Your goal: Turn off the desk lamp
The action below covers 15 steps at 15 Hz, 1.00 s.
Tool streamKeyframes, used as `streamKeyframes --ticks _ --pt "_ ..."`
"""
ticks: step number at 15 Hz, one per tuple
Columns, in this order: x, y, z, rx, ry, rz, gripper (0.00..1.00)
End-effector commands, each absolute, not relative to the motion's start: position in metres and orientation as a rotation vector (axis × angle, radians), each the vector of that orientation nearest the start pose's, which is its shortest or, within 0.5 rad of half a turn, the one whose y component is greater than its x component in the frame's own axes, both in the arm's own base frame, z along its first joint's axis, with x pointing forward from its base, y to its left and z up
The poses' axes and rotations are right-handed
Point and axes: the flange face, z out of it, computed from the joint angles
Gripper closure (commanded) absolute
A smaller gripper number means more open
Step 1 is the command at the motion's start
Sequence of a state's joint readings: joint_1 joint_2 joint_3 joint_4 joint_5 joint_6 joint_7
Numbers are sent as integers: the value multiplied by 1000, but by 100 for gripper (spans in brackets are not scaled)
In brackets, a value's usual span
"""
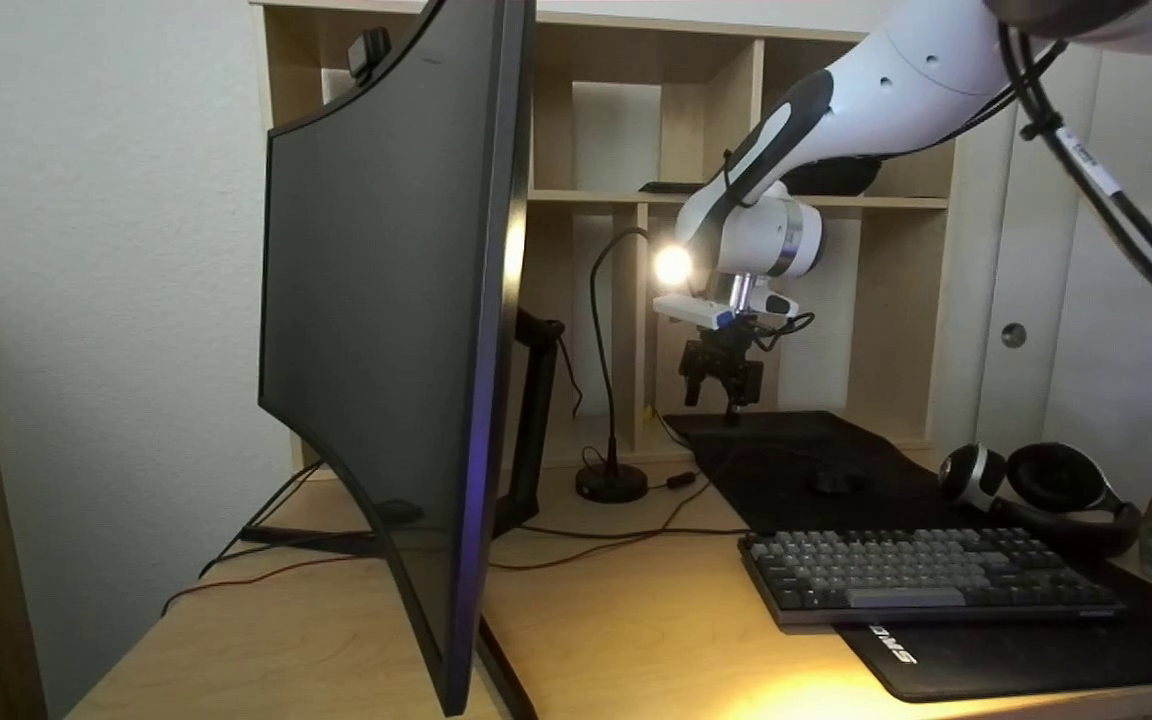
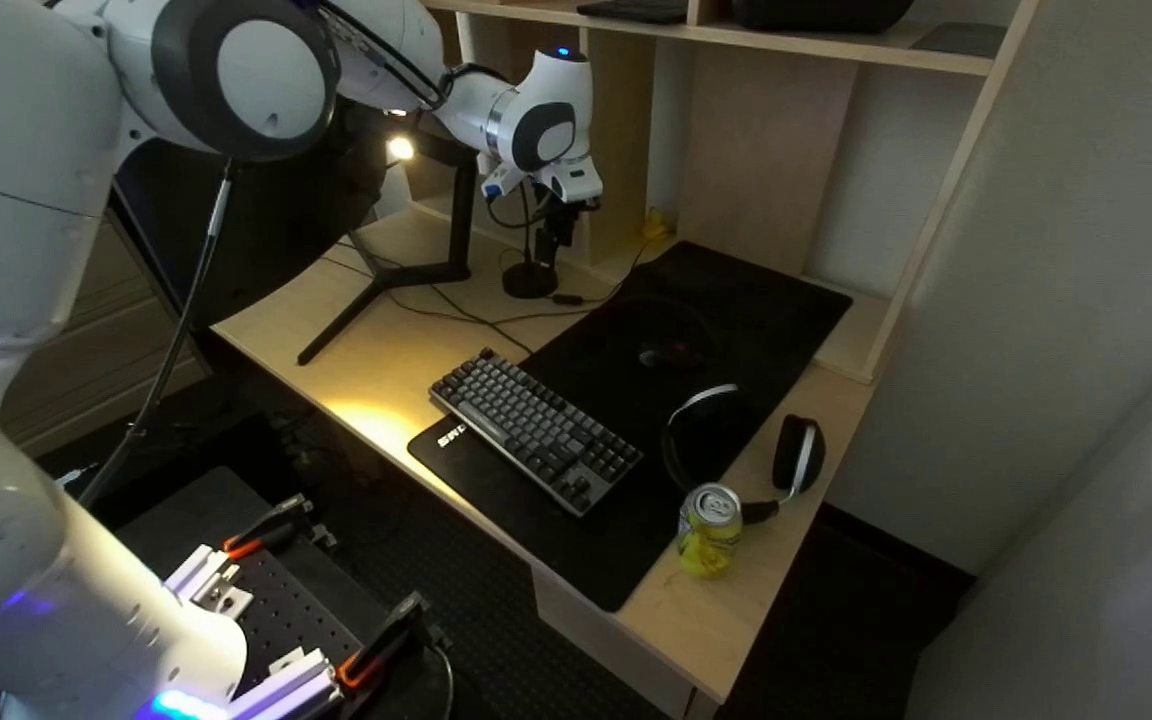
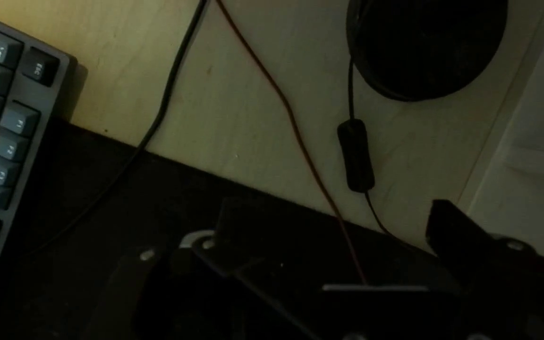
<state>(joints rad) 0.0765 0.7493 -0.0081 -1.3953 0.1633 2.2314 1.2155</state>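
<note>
The desk lamp has a thin dark curved stem and a round black base [image 1: 612,483], which also shows in an exterior view [image 2: 530,281] and at the top right of the wrist view [image 3: 428,47]. Its bulb [image 1: 673,265] glows warm yellow. A small black inline switch [image 3: 356,156] lies on the lamp's cord on the wooden desk, also seen in both exterior views [image 1: 681,480] [image 2: 568,299]. My gripper [image 1: 713,403] points down above the desk near the base and switch. In the wrist view my gripper [image 3: 332,204] has its fingers wide apart, with nothing between them.
The large curved monitor [image 1: 386,300] stands beside the lamp. A keyboard [image 2: 536,430], mouse [image 2: 666,352] and headphones [image 2: 798,455] are on or by the black mat [image 2: 736,290]. A yellow can [image 2: 709,530] stands near the edge. Wooden shelves [image 1: 896,330] rise behind. Cables [image 3: 295,127] cross the desk.
</note>
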Motion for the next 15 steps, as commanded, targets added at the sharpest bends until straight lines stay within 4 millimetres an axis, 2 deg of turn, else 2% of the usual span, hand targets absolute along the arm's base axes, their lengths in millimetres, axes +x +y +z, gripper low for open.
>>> streamKeyframes --ticks 1,3,5,9,12,14,15 --pt "738 57 273 -2431 1734 9 0" --pt "739 56 281 -2427 1731 -2 0" --pt "756 52 256 -2348 1772 12 0" --pt "780 43 227 -2177 1820 7 0" --pt "783 42 194 -2241 1838 55 0" --pt "783 43 189 -2257 1805 98 0" --pt "777 45 188 -2253 1831 59 0"
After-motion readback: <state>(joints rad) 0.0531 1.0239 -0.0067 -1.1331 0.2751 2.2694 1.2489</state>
